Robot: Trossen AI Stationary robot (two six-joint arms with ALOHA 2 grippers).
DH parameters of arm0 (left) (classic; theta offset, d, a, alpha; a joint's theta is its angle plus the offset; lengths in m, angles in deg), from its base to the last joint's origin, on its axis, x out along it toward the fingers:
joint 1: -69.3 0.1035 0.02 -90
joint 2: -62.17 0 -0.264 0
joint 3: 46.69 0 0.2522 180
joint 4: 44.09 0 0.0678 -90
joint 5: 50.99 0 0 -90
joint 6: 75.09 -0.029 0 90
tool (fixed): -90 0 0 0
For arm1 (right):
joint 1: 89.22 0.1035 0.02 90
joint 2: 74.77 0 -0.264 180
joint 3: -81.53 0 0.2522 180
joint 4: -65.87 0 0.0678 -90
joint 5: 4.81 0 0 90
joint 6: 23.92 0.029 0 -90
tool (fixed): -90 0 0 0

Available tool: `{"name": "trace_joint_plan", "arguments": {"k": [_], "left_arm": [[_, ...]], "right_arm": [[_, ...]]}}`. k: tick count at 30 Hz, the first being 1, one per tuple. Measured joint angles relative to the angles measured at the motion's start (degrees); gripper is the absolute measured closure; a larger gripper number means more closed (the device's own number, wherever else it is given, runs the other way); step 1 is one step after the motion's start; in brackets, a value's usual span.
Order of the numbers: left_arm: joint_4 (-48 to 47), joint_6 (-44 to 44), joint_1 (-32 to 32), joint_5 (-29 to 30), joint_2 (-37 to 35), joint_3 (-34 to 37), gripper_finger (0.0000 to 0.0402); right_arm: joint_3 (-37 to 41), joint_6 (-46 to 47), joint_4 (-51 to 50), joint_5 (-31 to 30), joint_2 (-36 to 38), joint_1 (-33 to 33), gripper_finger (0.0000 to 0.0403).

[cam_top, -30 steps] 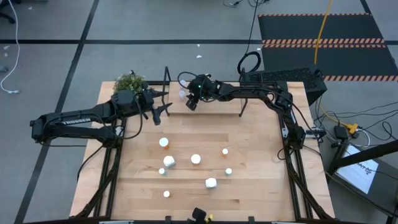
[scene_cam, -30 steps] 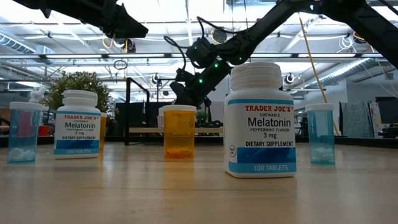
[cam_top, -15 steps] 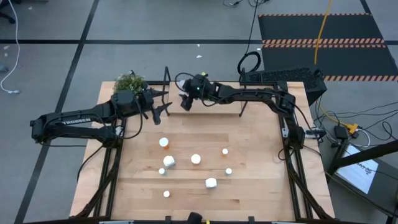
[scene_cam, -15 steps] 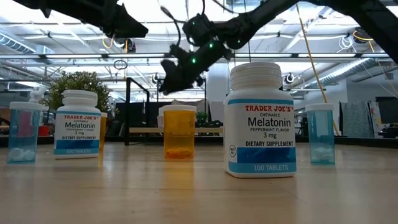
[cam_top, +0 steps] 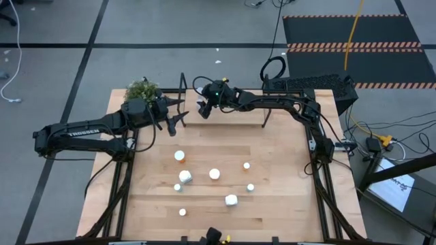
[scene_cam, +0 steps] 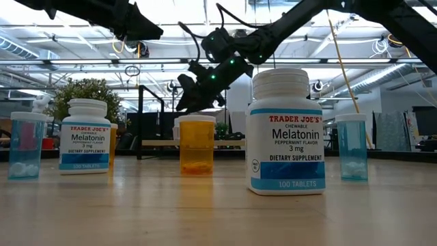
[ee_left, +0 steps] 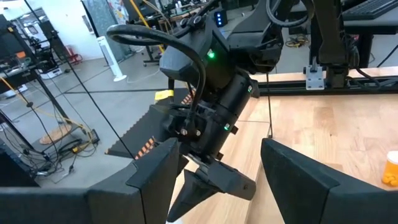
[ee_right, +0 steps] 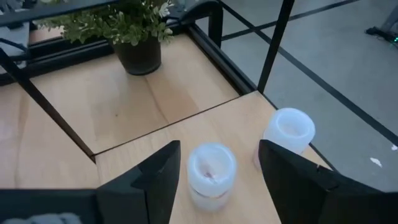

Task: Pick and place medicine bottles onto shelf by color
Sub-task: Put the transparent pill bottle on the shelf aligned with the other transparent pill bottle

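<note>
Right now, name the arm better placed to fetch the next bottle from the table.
Left. The left gripper hangs open just beside the shelf, near the orange bottle; the right gripper is open over two bottles on the shelf.

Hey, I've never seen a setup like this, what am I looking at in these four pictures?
Two dark robot arms work at a wooden table. One camera looks down from above, one sits at tabletop height, and one rides on each wrist. Small white-capped pill bottles stand scattered on the table. The right gripper hangs open over the low light-wood shelf, just above two pale bottles standing there, gripping nothing. The left gripper waits open beside the shelf, near a small potted plant.
</note>
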Motion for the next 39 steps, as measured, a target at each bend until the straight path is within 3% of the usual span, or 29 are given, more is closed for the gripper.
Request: {"name": "trace_joint_plan", "arguments": {"k": [19,39], "left_arm": [[0.13,-0.49,0.04,-0.02,0.00,0.00,0.0170],[0.13,-0.79,0.02,-0.04,0.00,0.00,0.0170]], "right_arm": [[0.00,-0.04,0.60,-1.36,-2.93,0.18,0.0170],[0.02,-0.20,3.19,3.17,-3.32,0.35,0.0276]]}}
